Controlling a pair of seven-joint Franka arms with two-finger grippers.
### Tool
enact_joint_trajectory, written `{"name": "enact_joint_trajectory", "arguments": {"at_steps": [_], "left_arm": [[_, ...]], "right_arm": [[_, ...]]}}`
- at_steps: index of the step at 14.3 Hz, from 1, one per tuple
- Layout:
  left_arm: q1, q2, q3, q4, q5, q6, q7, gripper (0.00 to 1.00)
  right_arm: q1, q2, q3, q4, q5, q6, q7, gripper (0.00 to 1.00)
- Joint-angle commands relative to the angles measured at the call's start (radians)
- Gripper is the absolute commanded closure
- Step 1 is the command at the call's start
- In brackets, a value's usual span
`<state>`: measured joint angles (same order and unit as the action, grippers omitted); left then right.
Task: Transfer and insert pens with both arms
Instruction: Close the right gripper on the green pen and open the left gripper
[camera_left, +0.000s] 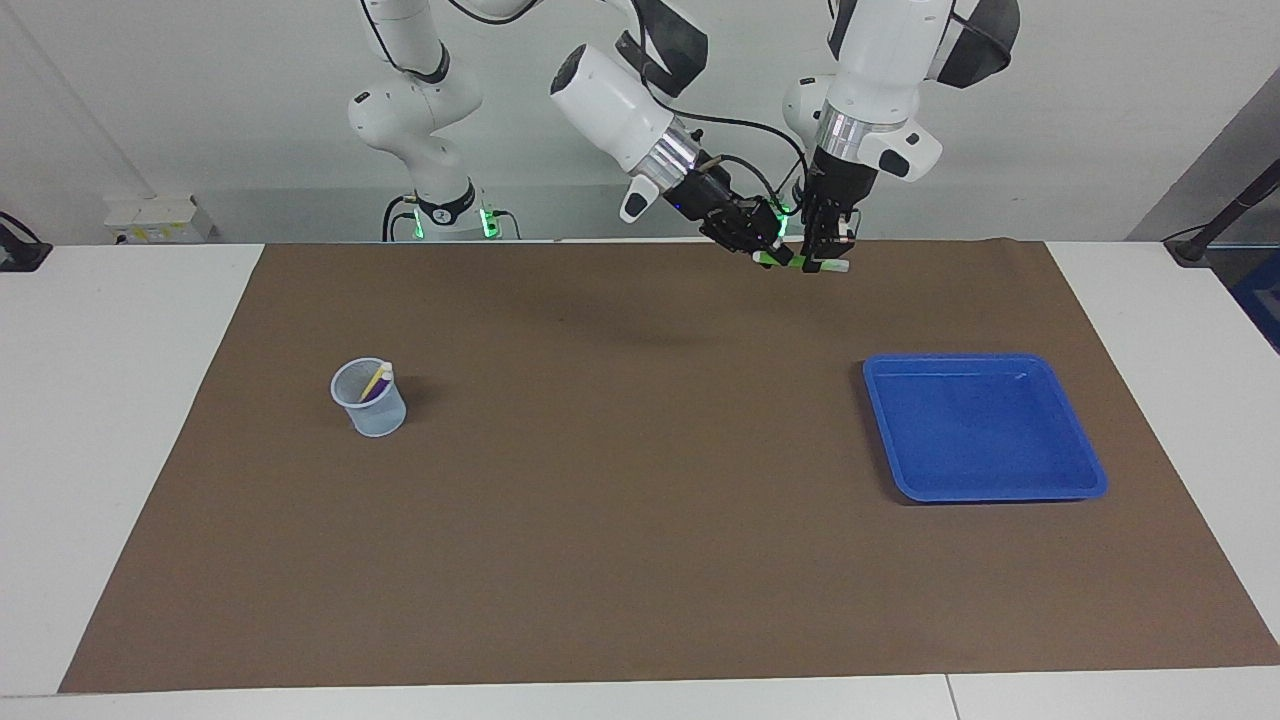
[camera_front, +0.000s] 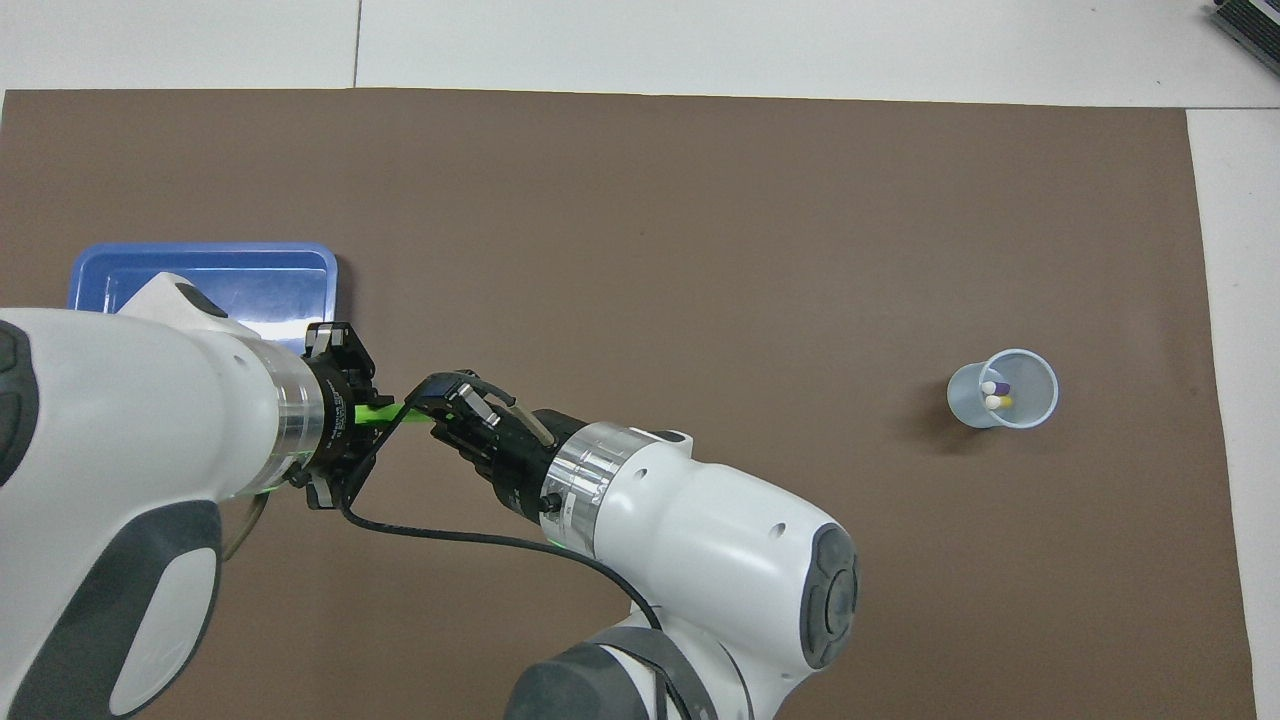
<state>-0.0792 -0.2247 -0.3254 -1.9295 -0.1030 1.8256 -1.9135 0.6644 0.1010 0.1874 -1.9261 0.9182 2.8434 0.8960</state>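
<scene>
My left gripper (camera_left: 822, 262) points straight down, shut on a light green pen (camera_left: 790, 263) that lies level in the air over the mat. My right gripper (camera_left: 768, 252) comes in slantwise and sits at the pen's free end. From above, the green pen (camera_front: 385, 412) spans the gap between the left gripper (camera_front: 345, 412) and the right gripper (camera_front: 432, 400). A yellow pen (camera_left: 377, 379) and a purple pen (camera_left: 371, 393) stand in a pale translucent cup (camera_left: 372, 412) toward the right arm's end of the table.
A blue tray (camera_left: 985, 430) with nothing in it lies on the brown mat (camera_left: 640, 520) toward the left arm's end. A smaller white arm with a green-lit base (camera_left: 440, 200) stands off the mat at the robots' end.
</scene>
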Motion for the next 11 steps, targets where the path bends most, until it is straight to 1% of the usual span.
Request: {"name": "enact_joint_trajectory", "arguments": {"at_steps": [1, 4, 9, 11], "left_arm": [[-0.017, -0.022, 0.009, -0.013, 0.016, -0.014, -0.028, 1.0], [-0.017, -0.022, 0.009, -0.013, 0.016, -0.014, -0.03, 1.0], [-0.017, -0.022, 0.009, -0.013, 0.014, -0.014, -0.033, 1.0], [-0.017, -0.025, 0.009, -0.013, 0.014, -0.014, -0.033, 1.0]], "right_arm": [[0.003, 0.008, 0.001, 0.013, 0.024, 0.004, 0.008, 0.65], [0.003, 0.005, 0.001, 0.015, 0.024, 0.004, 0.008, 0.68], [0.003, 0.002, 0.001, 0.015, 0.03, 0.002, 0.006, 1.0], [0.003, 0.002, 0.0, 0.015, 0.03, 0.002, 0.006, 1.0]]}}
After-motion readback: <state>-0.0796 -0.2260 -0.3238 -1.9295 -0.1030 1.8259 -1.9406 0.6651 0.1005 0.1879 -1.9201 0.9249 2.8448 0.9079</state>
